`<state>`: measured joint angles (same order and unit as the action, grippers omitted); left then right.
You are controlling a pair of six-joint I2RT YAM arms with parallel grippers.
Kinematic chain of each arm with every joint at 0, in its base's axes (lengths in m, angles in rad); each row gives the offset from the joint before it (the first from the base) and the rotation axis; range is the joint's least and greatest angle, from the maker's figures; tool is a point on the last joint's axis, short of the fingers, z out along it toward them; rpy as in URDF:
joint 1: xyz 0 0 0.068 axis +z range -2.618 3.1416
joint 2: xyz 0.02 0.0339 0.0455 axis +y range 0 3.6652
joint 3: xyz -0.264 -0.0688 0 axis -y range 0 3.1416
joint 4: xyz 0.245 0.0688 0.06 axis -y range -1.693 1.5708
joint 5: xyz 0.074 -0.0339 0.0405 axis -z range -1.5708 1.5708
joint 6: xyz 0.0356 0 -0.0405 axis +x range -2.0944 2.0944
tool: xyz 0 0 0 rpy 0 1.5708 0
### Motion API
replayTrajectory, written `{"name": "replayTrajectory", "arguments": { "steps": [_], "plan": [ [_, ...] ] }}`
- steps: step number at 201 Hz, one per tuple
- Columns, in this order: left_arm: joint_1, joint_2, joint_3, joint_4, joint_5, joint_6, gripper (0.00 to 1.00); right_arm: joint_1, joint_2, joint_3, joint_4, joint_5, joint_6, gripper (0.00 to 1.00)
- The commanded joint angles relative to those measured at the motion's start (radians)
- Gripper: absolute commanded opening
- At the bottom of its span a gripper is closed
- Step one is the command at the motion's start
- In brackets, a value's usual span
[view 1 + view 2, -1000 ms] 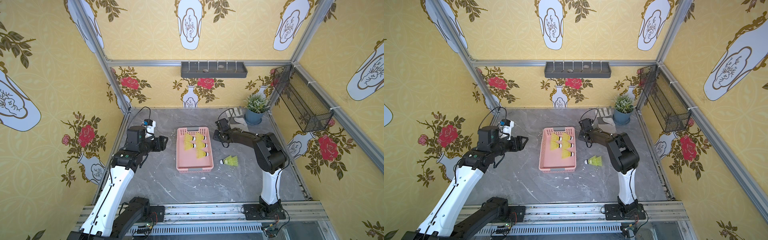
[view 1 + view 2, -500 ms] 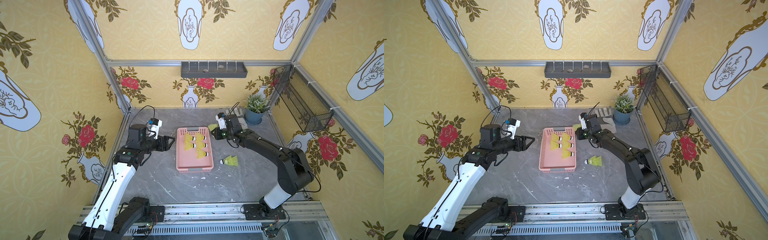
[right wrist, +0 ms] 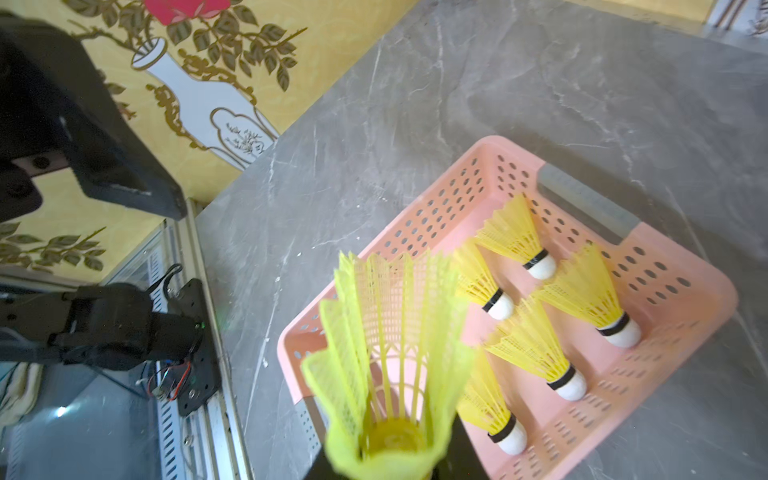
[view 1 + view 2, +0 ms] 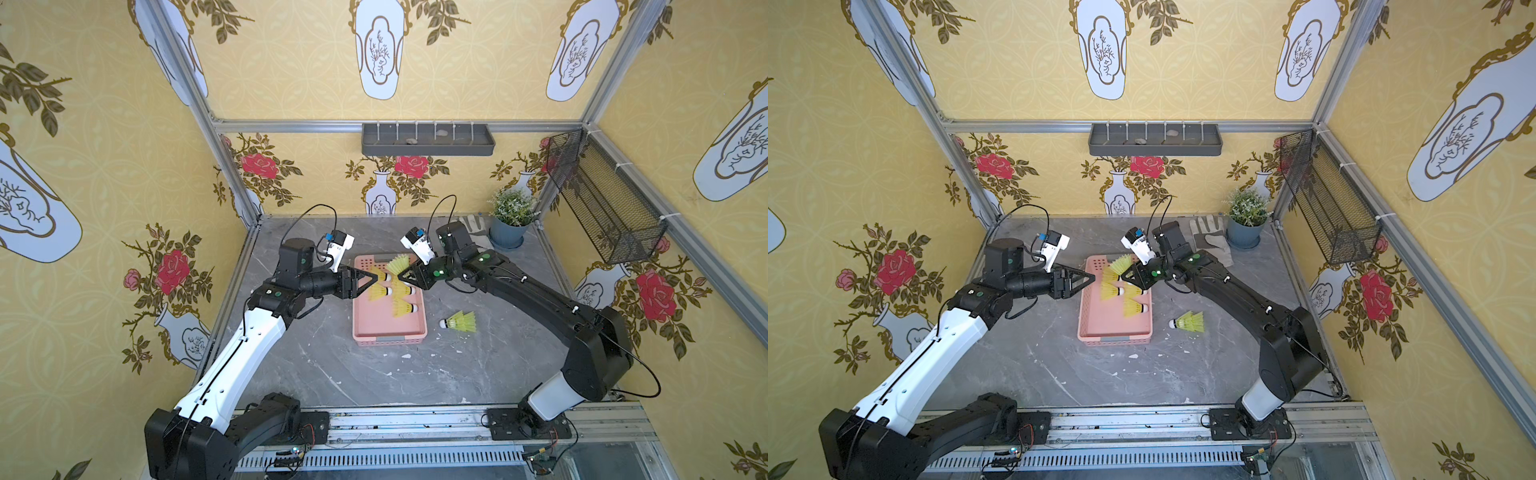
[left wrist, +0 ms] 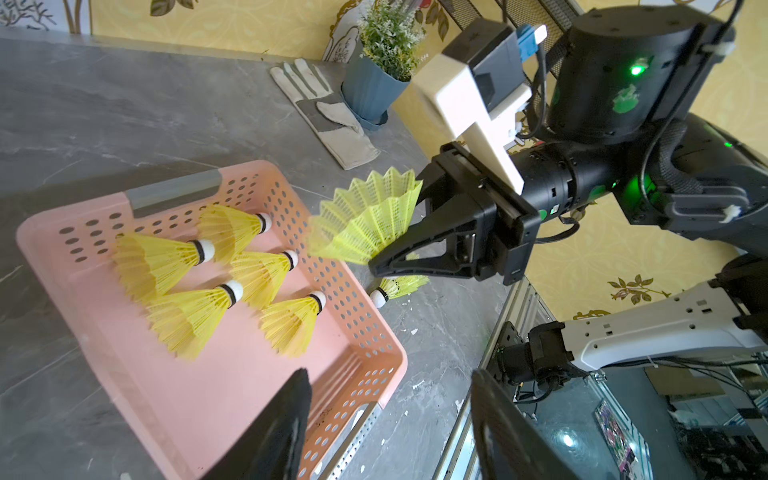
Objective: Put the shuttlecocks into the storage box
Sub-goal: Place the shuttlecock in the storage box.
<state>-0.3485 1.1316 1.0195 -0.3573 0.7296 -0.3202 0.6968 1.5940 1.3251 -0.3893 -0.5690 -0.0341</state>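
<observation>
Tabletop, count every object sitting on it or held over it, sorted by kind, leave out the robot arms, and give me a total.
Shuttlecocks: 7
Storage box: 1
Glove: 1
Potted plant: 1
Total: 10

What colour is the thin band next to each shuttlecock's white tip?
Black band, clearest in the right wrist view.
</observation>
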Motion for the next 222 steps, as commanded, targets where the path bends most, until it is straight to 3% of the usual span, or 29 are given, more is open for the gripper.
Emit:
{"name": "replayTrajectory", "arguments": {
  "steps": [1,73,145,222],
  "plan": [
    [-0.027,0.012,0.023,-0.018,-0.044,0.076,0.61,0.02,0.008,0.028,-0.057,-0.063,-0.055,0.25],
    [-0.083,0.008,0.066,-0.082,-0.182,0.198,0.59,0.048,0.024,0.072,-0.123,-0.089,-0.091,0.27],
    [-0.082,0.061,0.077,-0.058,-0.093,0.214,0.59,0.065,0.043,0.102,-0.148,-0.1,-0.105,0.3],
    [-0.082,0.097,0.076,-0.046,-0.052,0.222,0.46,0.073,0.052,0.108,-0.161,-0.103,-0.115,0.3]
  ]
}}
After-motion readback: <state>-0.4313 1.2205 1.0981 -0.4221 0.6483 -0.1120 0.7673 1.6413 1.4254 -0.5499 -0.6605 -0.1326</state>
